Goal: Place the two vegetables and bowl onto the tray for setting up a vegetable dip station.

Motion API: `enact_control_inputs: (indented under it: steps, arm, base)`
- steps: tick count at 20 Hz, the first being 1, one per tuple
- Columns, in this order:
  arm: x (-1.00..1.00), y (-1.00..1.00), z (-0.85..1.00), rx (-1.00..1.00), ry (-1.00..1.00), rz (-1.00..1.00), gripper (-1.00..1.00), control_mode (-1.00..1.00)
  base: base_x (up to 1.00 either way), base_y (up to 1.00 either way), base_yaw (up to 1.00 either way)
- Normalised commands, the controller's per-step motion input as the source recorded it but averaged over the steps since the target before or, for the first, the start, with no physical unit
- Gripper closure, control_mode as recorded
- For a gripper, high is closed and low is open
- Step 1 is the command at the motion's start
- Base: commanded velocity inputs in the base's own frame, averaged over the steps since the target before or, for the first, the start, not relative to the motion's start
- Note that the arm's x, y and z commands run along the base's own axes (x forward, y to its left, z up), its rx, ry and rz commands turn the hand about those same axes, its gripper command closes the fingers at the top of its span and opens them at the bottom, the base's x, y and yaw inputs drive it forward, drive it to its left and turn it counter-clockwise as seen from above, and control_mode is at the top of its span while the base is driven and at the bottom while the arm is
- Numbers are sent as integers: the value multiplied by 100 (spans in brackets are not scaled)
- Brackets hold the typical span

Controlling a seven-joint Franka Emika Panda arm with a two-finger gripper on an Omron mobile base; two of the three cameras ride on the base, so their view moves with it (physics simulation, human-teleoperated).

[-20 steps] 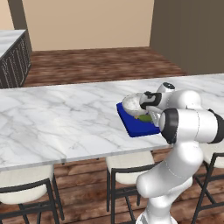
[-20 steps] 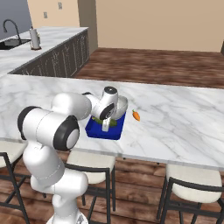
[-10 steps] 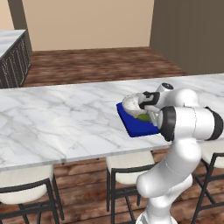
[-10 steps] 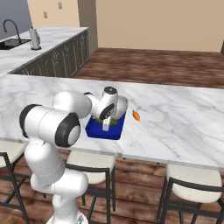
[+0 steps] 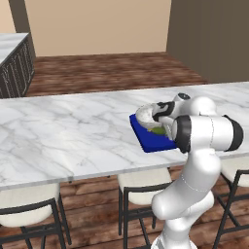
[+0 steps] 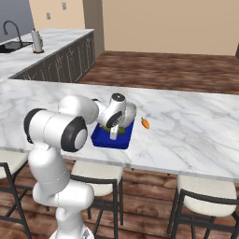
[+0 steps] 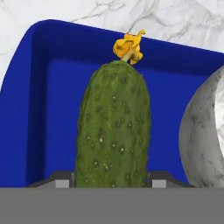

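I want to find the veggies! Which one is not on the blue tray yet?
The orange carrot. It lies alone on the counter beside the tray, while the green cucumber is over the tray between the jaws.

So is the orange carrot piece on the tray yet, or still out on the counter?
Still out. The carrot lies on the marble counter, apart from the blue tray, on its right in the right base view.

Your Franka arm is glossy white, built of rounded, bulbous links, with dark grey bands ringing its joints and black end caps.
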Motion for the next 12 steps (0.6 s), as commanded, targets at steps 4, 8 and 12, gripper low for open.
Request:
enact_control_inputs:
  steps: [4,8,12]
  arm:
    - [9,1,-12,0,0,0,-100,-100]
    - [11,0,-3,0,0,0,-100,-100]
    - [13,0,0,0,0,0,-100,-100]
  base:
    - [0,0,0]
    - [0,0,0]
    - [0,0,0]
